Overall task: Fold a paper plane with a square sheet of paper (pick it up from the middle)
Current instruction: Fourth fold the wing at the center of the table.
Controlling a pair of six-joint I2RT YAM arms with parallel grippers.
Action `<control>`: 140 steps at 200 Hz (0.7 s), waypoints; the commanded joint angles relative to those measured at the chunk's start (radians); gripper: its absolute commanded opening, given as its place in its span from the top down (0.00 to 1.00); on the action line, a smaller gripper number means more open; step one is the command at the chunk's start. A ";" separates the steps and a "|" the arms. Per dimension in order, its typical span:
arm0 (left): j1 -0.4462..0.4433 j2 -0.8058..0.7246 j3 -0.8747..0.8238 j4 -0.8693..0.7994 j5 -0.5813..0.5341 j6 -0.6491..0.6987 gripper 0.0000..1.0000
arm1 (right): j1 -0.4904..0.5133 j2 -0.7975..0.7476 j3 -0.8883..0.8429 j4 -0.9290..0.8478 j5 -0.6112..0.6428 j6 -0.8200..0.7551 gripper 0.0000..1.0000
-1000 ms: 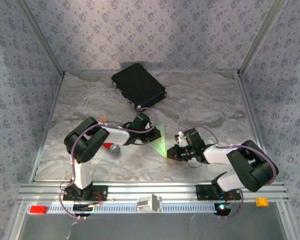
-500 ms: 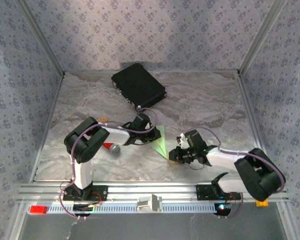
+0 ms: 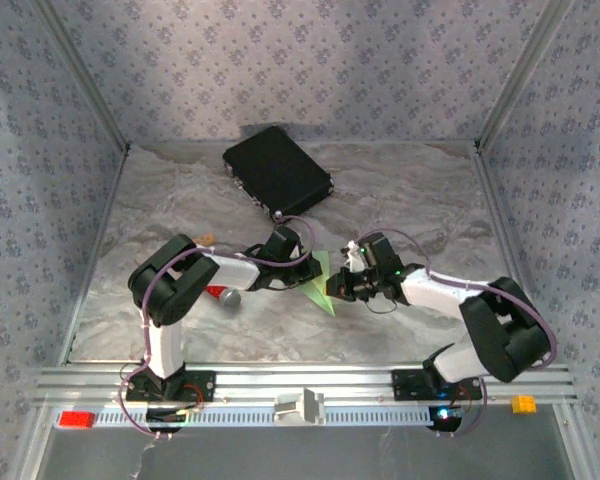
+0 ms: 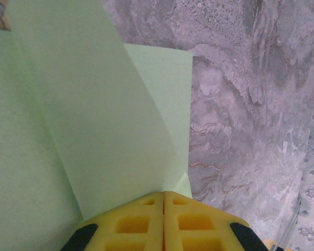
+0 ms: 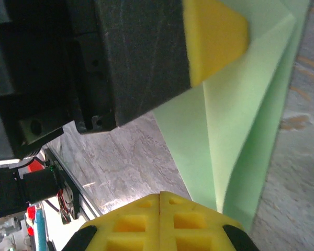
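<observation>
Marbled table carries a black case, lid shut. In front of the case, left gripper clamps the green paper and right gripper is shut at its edge.

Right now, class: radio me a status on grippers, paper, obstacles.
Left gripper shut on the green paper, partly folded. Right gripper shut at its edge, grip unclear. Black case and red-handled tool lie clear of it.

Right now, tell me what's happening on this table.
Two robot arms are folding a light-green sheet of paper mid-table. The left gripper is shut on the partly folded paper. The right gripper is shut at its other edge; whether it pinches the paper is unclear. A black case lies behind.
</observation>
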 commanded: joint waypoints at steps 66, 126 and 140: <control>-0.005 0.022 -0.024 -0.048 -0.023 0.010 0.93 | 0.043 0.163 0.020 0.014 0.030 -0.031 0.96; -0.001 0.032 -0.026 -0.045 -0.024 0.008 0.93 | 0.043 0.151 -0.112 0.107 0.028 0.018 0.96; 0.001 0.034 -0.026 -0.046 -0.023 0.007 0.93 | 0.043 0.143 -0.127 0.110 0.029 0.018 0.96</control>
